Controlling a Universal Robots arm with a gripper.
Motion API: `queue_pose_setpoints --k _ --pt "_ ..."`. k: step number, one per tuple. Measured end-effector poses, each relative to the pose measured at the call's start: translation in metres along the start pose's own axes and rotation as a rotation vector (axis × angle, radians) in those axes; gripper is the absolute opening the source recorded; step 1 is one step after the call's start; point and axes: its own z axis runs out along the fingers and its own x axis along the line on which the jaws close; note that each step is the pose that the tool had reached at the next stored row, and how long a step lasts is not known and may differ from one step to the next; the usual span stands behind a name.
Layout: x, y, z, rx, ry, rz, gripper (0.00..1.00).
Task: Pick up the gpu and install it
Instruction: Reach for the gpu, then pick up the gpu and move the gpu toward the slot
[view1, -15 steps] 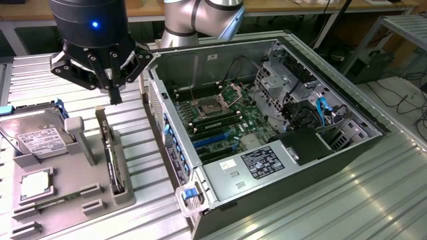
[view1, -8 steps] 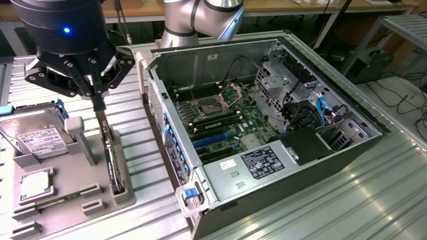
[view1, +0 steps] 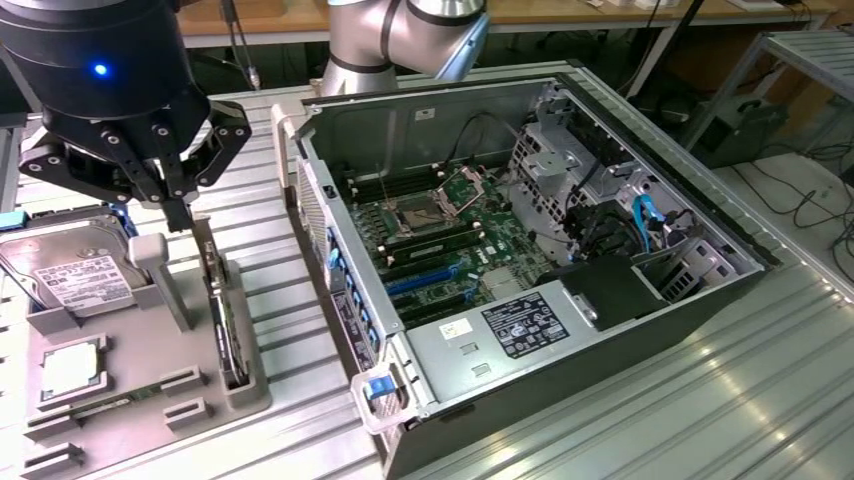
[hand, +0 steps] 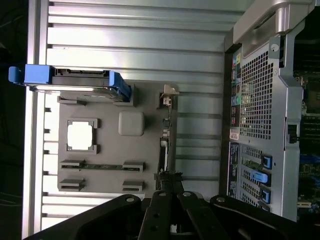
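Observation:
The gpu (view1: 222, 312) stands on its edge in a slot along the grey holder tray (view1: 147, 405), at the exterior view's left; I see it as a thin dark card. In the wrist view the gpu (hand: 164, 136) appears edge-on, with its silver bracket at the far end. My gripper (view1: 179, 214) hangs well above the card with its fingers closed together and nothing between them. The wrist view has the gripper (hand: 167, 186) in line with the card's edge. The open computer case (view1: 534, 250) lies beside the tray, its motherboard slots (view1: 430, 282) exposed.
On the tray are a silver hard drive (view1: 78, 272) in a blue carrier, a square silver chip (view1: 70, 368) and a grey upright post (view1: 166, 276) close to the gpu. The case's side wall (view1: 327, 250) rises right beside the tray. Everything sits on a ribbed metal table (view1: 721, 400).

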Motion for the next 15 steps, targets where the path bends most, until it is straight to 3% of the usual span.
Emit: queue_pose_setpoints --k 12,15 --pt "0.0 0.0 0.0 0.0 0.0 0.0 0.11" --pt "0.0 0.0 0.0 0.0 0.0 0.0 0.3"
